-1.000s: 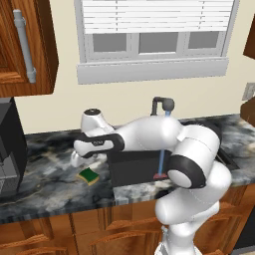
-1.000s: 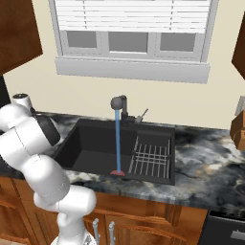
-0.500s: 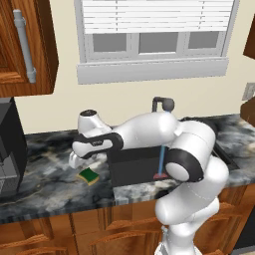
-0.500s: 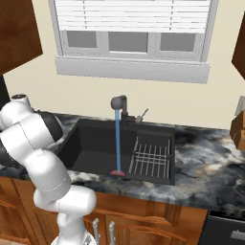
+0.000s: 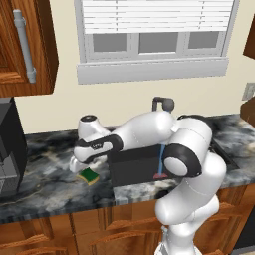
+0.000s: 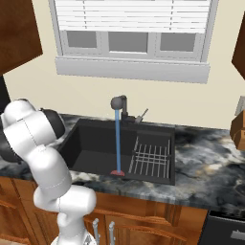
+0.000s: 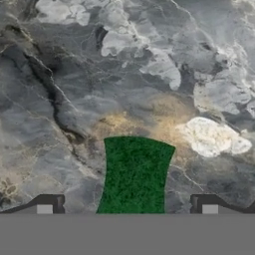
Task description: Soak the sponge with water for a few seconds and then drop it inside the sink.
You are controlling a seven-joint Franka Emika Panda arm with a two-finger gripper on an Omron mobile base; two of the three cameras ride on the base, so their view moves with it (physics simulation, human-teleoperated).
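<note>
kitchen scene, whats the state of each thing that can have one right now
sponge: lying flat on the counter, green side up, not gripped
gripper: open, fingertips above the sponge
water: running, stream falling to the drain
faucet: on
sink: dish rack inside, no sponge in it
window blind: lowered partway

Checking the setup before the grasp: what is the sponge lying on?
The sponge lies flat on the marbled grey countertop, left of the sink, green side up. Open fingers hover above it. The counter directly under it is bare.
</note>
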